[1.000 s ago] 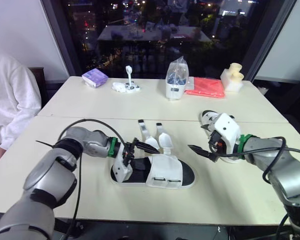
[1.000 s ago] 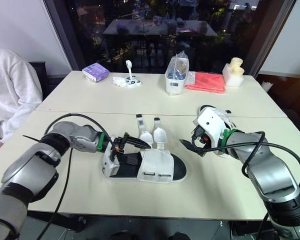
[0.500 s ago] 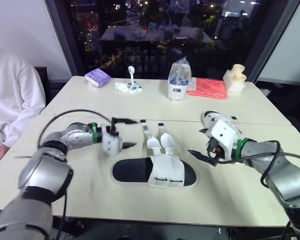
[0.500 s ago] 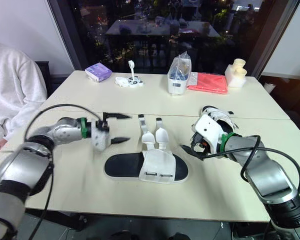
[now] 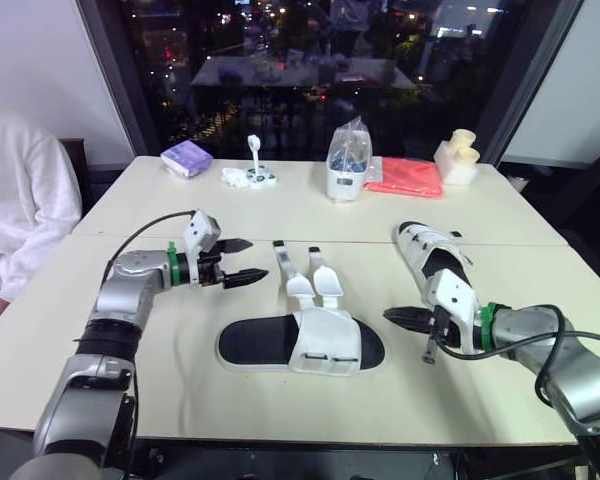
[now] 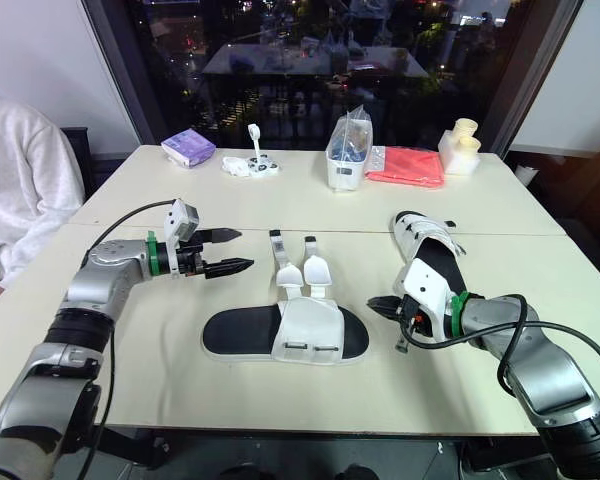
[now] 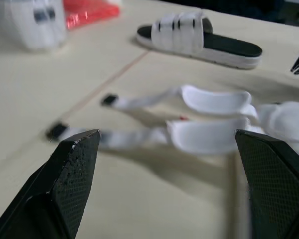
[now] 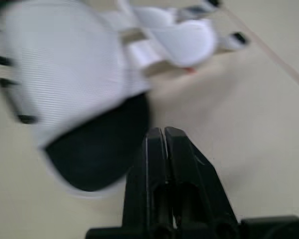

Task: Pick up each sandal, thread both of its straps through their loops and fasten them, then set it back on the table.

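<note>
- Sandal job, quick rundown starting from my own jaws: the left jaws are spread wide with nothing between the fingers (image 7: 72, 184), hovering over the counter (image 5: 180, 340).
- Right jaws are pinched fully closed on nothing, fingertips (image 8: 153, 149) pressed together.
- Going out from the left jaws, the two loose straps (image 5: 326, 284) lie just beside the tips, toward my right. They're flopped flat on the counter side by side, pointing away from me, and not through their loops.
- They belong to the open sandal (image 5: 325, 342), which sits flat between my two arms. Its long axis runs left to right across me, heel end toward my left arm, toe end toward my right.
- Right jaws point at that toe end, near but not touching.
- So I reckon the left is better placed for grabbing the strap ends, and the right for steadying the sole.
- Second sandal (image 5: 427, 250) lies beyond my right arm, well apart from the left jaws, and its straps look done up already.
</note>
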Controlling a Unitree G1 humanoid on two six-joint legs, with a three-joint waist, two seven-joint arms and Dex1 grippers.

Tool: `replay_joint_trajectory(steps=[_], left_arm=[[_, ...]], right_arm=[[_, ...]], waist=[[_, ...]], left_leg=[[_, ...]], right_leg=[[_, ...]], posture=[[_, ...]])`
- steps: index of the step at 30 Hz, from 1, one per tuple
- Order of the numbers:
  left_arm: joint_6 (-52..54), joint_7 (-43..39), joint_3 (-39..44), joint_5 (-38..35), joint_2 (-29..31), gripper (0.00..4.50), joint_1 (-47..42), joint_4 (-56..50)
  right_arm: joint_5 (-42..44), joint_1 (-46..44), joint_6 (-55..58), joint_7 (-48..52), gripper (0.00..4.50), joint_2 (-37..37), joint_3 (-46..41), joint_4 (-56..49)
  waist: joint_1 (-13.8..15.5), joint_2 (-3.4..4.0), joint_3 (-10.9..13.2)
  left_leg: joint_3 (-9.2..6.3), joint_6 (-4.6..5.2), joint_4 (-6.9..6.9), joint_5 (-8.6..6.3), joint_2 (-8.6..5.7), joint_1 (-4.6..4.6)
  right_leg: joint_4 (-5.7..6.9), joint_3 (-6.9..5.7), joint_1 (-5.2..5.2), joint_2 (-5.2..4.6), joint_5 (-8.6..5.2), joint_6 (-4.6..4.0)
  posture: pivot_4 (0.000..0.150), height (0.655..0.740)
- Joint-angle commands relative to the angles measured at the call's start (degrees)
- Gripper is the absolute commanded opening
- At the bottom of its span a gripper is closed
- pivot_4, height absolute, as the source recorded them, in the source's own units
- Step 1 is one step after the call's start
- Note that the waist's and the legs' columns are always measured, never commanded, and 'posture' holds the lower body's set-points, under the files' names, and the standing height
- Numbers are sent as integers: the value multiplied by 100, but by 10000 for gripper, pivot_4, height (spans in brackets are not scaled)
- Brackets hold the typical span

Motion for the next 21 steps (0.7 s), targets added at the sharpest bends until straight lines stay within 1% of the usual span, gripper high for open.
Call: replay_joint_trajectory(steps=[1, 4, 8, 11, 14, 19, 21], left_arm=[[690, 152, 39, -178, -40, 45000, 5, -256], [929, 211, 18, -150, -102, 45000, 5, -146], [1097, 154, -91, -88, -320, 45000, -102, 313], [1548, 152, -95, -118, -481, 45000, -325, 780], [2182, 253, 65, -268, -733, 45000, -669, 1444], [2852, 264, 327, -490, -1142, 45000, -1079, 2153], [2995, 398, 463, -528, -1314, 45000, -1244, 2521]], right_arm=[[127, 19, -299, 201, 185, 133, -43, 194], [-63, 4, -520, 275, 185, 171, 136, 352], [-353, -25, -907, 306, 185, 311, 487, 548], [-503, -57, -1025, 272, 185, 416, 662, 629], [-680, -69, -1192, 353, 185, 437, 859, 674], [-878, -81, -1423, 389, 185, 447, 1015, 737], [-904, -88, -1477, 394, 185, 471, 1040, 751]], waist=[[33, 0, 0], [57, 0, 0], [71, 0, 0], [73, 0, 0], [84, 0, 0], [72, 0, 0], [71, -1, 0]], left_leg=[[0, 15, 6, -9, 0, 4], [2, 18, 9, -11, -1, 10], [5, 18, 10, -11, -2, 10], [5, 18, 11, -11, -2, 9], [5, 19, 12, -12, -4, 8], [6, 24, 13, -15, -6, 8], [6, 24, 13, -15, -5, 8]], right_leg=[[0, 1, 6, 0, 0, 0], [1, 3, 11, 0, 0, 0], [2, 3, 10, 0, 0, 0], [2, 3, 9, 0, 0, 0], [2, 1, 10, 1, 0, 0], [1, 0, 10, 1, 0, 0], [1, 0, 10, 1, 0, 0]], posture=[[1500, 7400], [1500, 7400], [1500, 7400], [1500, 7400], [1500, 7400], [1500, 7400], [1500, 7400]])
